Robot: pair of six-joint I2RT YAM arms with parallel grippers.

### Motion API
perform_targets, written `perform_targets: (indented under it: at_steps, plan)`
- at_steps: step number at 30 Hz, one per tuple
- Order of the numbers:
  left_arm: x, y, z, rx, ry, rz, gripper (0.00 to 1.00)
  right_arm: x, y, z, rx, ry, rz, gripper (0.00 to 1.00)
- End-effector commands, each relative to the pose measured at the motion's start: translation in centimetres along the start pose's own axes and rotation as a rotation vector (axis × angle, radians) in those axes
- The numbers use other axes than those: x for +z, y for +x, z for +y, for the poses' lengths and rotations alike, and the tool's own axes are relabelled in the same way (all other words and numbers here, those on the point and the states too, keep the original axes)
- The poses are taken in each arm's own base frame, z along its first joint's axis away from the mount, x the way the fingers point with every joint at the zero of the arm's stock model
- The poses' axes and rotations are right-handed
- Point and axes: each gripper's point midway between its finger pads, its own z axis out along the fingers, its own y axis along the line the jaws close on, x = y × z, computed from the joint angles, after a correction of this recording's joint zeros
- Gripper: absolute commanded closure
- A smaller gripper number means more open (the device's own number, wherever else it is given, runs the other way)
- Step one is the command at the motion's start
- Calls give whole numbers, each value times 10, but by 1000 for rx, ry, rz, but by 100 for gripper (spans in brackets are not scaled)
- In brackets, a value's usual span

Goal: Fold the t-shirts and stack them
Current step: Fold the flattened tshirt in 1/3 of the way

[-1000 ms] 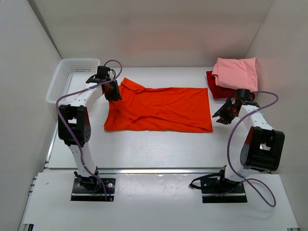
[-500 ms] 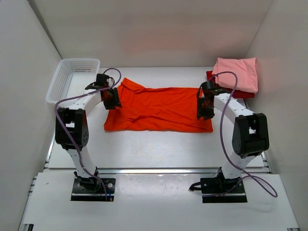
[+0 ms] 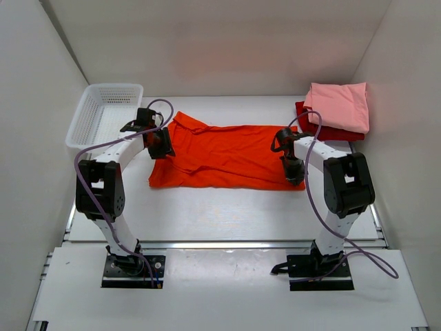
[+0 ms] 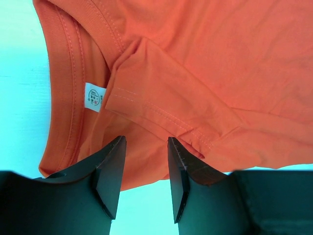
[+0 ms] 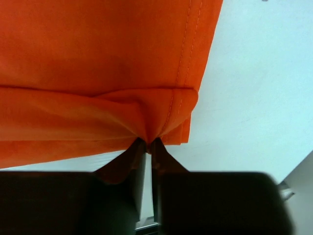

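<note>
White table [image 3: 220, 214] in a white-walled booth; orange t-shirt [image 3: 227, 155] spread flat mid-table, collar end left and hem right, laid out for folding; pink t-shirt [image 3: 339, 103] folded atop dark red t-shirt [image 3: 324, 131] at the far right corner, the stack begun; white mesh basket [image 3: 114, 86] far left; left gripper [image 4: 145, 142]: fingers parted about halfway over the sleeve by the collar, gripping nothing, likely readying a pinch; right gripper [image 5: 148, 143]: fingers pinched on the near hem corner, cloth bunched between them; change: a second ago the right gripper hung off the cloth, beside the stack; the left has barely shifted.

Bulk of the dark red t-shirt [image 3: 337, 133] beneath the pink t-shirt [image 3: 339, 105].
</note>
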Motion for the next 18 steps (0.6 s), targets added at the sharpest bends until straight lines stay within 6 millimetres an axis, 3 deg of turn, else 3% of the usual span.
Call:
perform_targets:
  at_steps: [1,6,12,18]
  plan:
    - [-16,-11,-12,12,45,-58,49,1,-11,-10,13,38,-24,100]
    - [-17,-13,-13,9,50,-63,49,-21,-31,-11,73,-56,-107,100]
    - [-17,-13,-15,14,51,-61,49,-29,-62,-20,182,-180,-173,100]
    - [-19,-11,-16,16,59,-57,49,-32,-92,-30,228,-184,-225,98]
